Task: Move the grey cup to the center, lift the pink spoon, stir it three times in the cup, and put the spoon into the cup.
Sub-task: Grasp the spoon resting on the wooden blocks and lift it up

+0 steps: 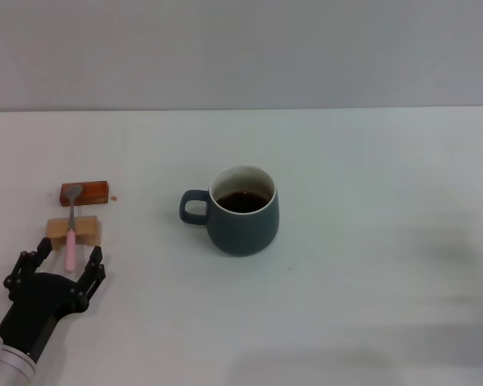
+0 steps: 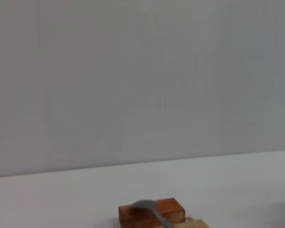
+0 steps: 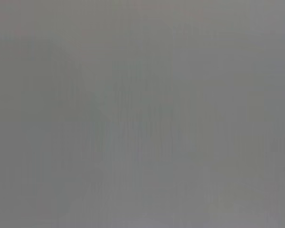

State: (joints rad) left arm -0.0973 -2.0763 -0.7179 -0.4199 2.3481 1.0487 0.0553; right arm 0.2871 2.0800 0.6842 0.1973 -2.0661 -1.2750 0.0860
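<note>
Your left pincer stands spread, straddling the pink spoon handle's tip. Straight ahead: tan block, then reddish-brown block, both under the spoon. Bare desk lies between pincer and grey cup, off to its right.

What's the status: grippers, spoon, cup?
Left gripper open, at spoon handle end. Spoon across two blocks. Cup near center, path clear. Right gripper unseen.

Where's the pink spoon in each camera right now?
Head view: pink spoon at left, lying across two wooden blocks, just ahead of the open left claw.
Left wrist view: only its grey bowl and neck show, bottom centre.
Right wrist view: not visible.
Shared landmark: reddish-brown block.
</note>
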